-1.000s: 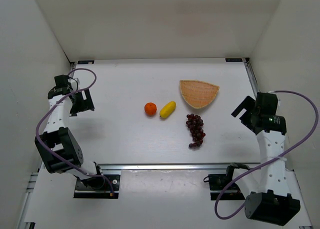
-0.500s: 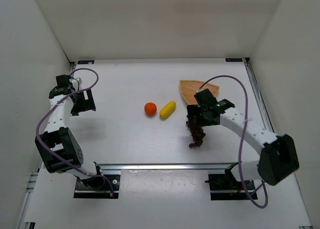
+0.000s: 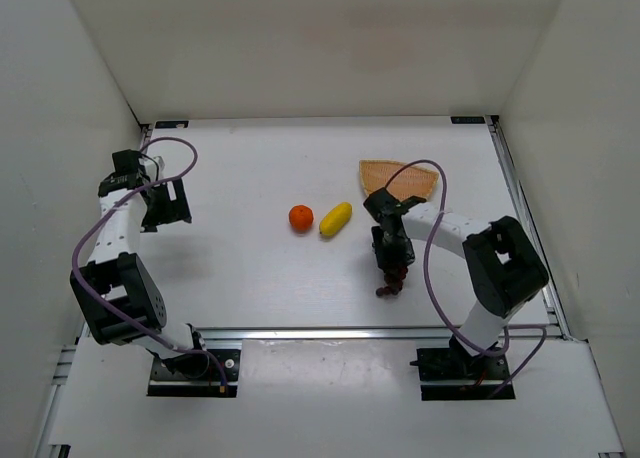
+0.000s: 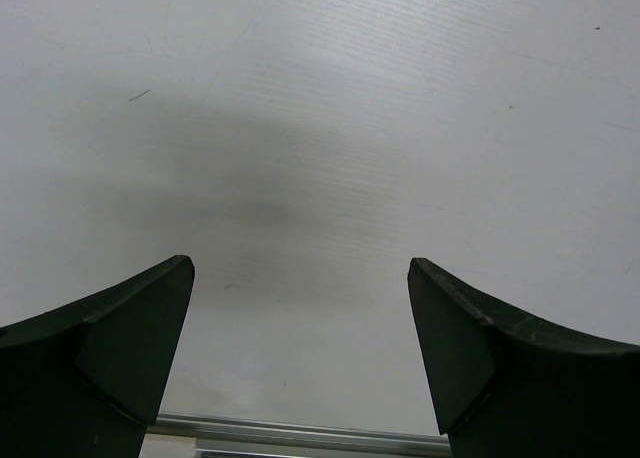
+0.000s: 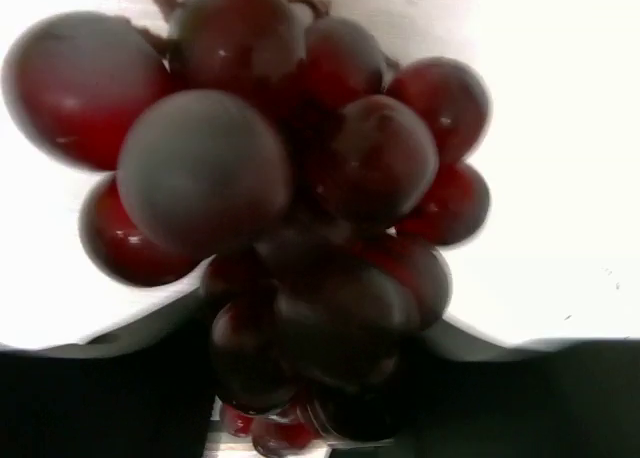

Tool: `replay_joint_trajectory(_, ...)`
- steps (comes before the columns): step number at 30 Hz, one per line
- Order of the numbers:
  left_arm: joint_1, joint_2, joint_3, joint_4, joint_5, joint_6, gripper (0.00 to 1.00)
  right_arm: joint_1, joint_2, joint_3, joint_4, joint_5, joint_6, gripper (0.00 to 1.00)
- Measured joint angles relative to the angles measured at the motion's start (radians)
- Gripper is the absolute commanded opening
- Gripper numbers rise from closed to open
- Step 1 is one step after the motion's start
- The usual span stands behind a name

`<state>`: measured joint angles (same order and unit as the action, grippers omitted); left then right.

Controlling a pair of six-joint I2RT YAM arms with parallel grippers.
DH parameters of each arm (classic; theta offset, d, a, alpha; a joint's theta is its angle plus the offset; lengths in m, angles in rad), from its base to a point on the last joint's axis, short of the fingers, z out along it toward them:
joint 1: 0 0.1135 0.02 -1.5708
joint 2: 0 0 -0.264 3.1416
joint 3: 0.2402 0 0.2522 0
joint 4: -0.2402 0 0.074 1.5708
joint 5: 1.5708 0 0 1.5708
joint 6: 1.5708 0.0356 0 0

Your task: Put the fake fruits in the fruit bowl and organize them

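The dark red grape bunch (image 3: 393, 279) lies on the white table just below the tan woven fruit bowl (image 3: 376, 171). My right gripper (image 3: 390, 250) is down on the bunch's upper end and shut on it. In the right wrist view the grapes (image 5: 290, 198) fill the frame between the dark fingers (image 5: 100, 398). The round orange (image 3: 301, 217) and the yellow banana (image 3: 335, 218) sit side by side to the left of the bowl. My left gripper (image 3: 165, 203) hovers open at the far left, with only bare table between its fingers (image 4: 130, 328).
The right arm and its purple cable (image 3: 432, 228) arc over the bowl's near side. Box walls close in the left, back and right. A metal rail (image 3: 330, 331) runs along the table's near edge.
The right arm swung in from the right side, came down over the grape bunch and shut its jaws on it. The left arm has stayed still.
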<state>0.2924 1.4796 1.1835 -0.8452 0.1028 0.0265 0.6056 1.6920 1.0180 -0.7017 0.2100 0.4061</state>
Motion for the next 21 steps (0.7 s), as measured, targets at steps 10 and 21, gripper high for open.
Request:
replay_joint_trajectory(10, 0.000, 0.014, 0.000, 0.000, -0.006, 0.000, 1.00, 0.096, -0.111, 0.212, -0.066, -0.008, 0.017, 0.25)
replay_joint_trajectory(21, -0.007, 0.048, 0.000, -0.018, -0.006, 0.001, 1.00, -0.229, 0.127, 0.788, -0.102, -0.056, -0.024, 0.35)
